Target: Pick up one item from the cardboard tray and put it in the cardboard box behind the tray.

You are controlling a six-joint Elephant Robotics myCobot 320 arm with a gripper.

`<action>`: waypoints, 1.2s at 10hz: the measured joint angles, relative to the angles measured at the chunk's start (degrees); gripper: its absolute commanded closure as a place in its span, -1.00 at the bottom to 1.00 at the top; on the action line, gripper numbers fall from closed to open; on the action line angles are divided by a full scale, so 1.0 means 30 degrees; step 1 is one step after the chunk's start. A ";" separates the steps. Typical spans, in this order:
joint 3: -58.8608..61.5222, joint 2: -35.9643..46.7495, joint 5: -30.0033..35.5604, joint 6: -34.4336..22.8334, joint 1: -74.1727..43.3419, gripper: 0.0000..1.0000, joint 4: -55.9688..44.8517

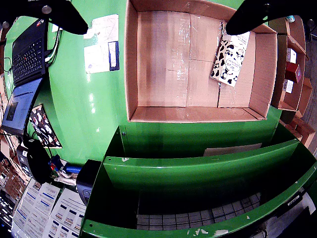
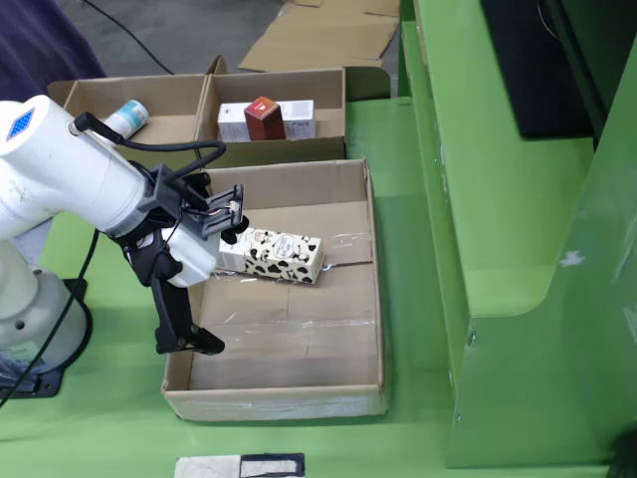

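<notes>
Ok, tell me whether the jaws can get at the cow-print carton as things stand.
Probably yes. The cow-print carton lies alone on the floor of the open cardboard box, nothing on top of it, and the gripper hangs just above with its jaws spread wide.

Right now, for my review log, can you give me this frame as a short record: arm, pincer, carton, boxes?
arm: white arm reaching over the large cardboard box
pincer: pincer open, empty, fingers spread above the box floor
carton: cow-patterned carton lying on its side inside the large box, not gripped
rear tray: divided cardboard tray; left cell holds a small bottle, right cell a red box and a white box
</notes>
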 measured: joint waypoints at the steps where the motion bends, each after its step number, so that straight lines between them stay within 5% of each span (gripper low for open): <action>1: 0.0000 0.0000 0.0000 0.0000 0.0000 -1.00 0.0000; 12: -0.0730 0.0557 -0.0467 0.0587 0.0730 -1.00 -0.0147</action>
